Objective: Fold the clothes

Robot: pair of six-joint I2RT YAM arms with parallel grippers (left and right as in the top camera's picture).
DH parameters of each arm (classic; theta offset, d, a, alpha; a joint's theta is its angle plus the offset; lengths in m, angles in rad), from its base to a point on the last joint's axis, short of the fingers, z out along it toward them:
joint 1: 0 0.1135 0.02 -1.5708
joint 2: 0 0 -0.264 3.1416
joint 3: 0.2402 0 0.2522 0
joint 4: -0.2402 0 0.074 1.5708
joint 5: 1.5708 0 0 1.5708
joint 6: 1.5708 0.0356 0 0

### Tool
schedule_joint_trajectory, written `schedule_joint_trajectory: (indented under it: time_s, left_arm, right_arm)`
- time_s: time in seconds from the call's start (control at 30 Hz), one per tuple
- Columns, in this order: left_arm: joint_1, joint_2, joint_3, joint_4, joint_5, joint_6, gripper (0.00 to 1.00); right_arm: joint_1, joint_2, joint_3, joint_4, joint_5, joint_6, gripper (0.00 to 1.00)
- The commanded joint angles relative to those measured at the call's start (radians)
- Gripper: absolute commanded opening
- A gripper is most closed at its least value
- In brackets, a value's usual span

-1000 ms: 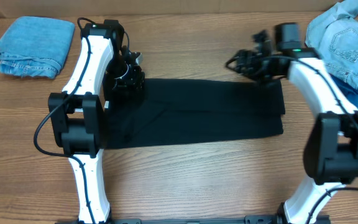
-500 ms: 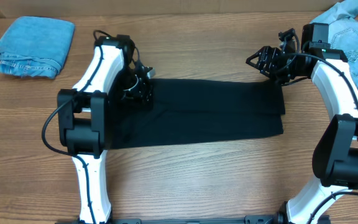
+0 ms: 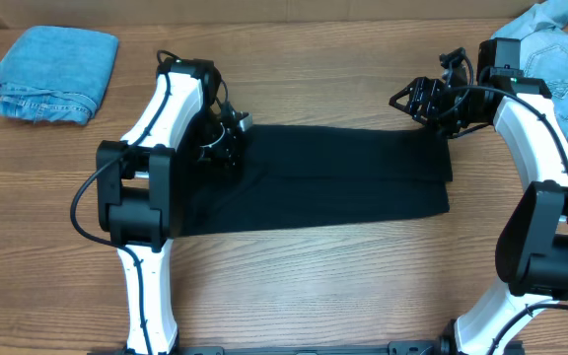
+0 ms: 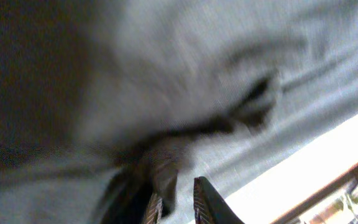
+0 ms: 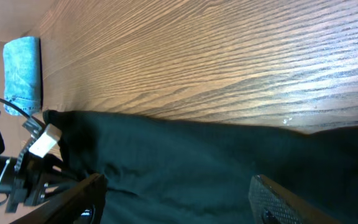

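Folded denim piece (image 3: 55, 74): a light-blue packet, folded neatly. It lies in the far left corner of the counter (image 3: 314, 286), well apart from the other clothes.

Left pincer (image 3: 227, 138): it stands on the upper left corner of the black T-shirt (image 3: 333, 182), pointing down. The left wrist view is much blurred. There the two fingers (image 4: 207, 200) stand close together, and a ridge of the cloth seems to be pinched between them, with creases running toward that place.

Black T-shirt: it lies in the middle of the counter as a long band from left to right, folded lengthwise and mostly flat. The left end lies partly under the left arm (image 3: 151, 148). The right end shows a second layer at its edge. In the right wrist view its far edge makes a wavy line against the wood.

Right pincer (image 3: 424, 99): it hangs just beyond the upper right corner of the black T-shirt. Its fingers are spread wide and there is nothing between them.

Denim heap (image 3: 545, 54): some light-blue denim pieces lie crumpled in the far right corner, partly behind the right arm (image 3: 526, 138).
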Motion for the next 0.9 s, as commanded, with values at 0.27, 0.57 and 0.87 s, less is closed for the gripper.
schedule_joint_trajectory:
  time_s: [0.27,0.57,0.87]
  left_arm:
    - [-0.099,-0.097,0.002,-0.147,0.125,0.102,0.34]
    - [-0.132,-0.097,0.002,-0.142,0.14,0.078,0.4]
    - [-0.128,-0.117,0.002,-0.141,0.161,0.055,0.39]
  right_arm:
    - [-0.002,-0.027,0.016,0.017,-0.013,-0.014,0.78]
    - [-0.002,-0.027,0.016,0.009,-0.013,-0.014,0.79]
    - [-0.002,-0.027,0.016,-0.002,-0.013,-0.014,0.8]
